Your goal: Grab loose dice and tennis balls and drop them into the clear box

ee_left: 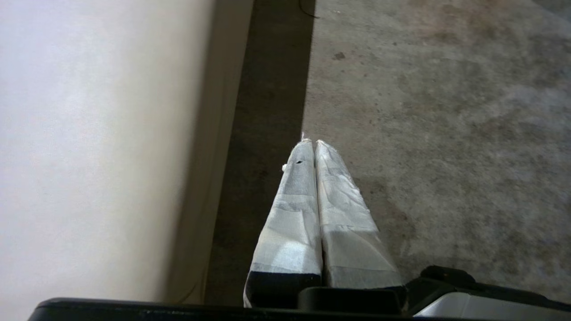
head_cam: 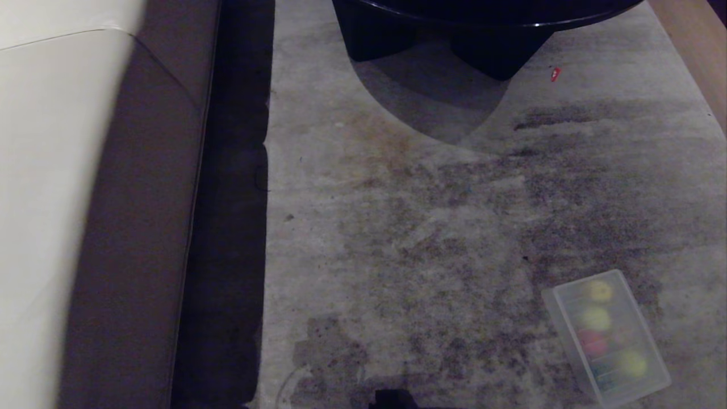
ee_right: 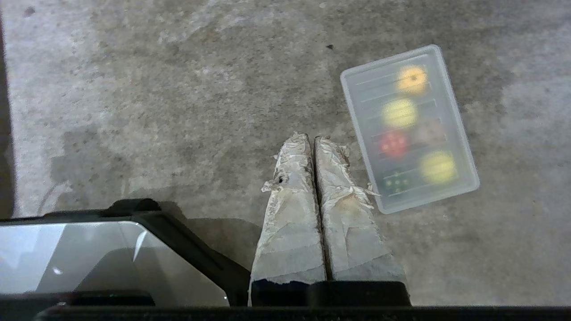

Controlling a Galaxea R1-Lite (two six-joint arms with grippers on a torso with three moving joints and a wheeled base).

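The clear box lies on the grey carpet at the lower right of the head view, and its contents show only as blurred shapes through ribbed translucent plastic. Inside the clear box are a yellow die, a red die, a dark green die and two tennis balls. My right gripper hangs shut and empty just beside the box's near long side. My left gripper is shut and empty above the carpet's edge by the sofa. Neither arm shows in the head view.
A pale sofa fills the left side, with a dark strip of floor between it and the carpet. A black round table stands at the far end. A small red scrap lies near it. My base shows in the right wrist view.
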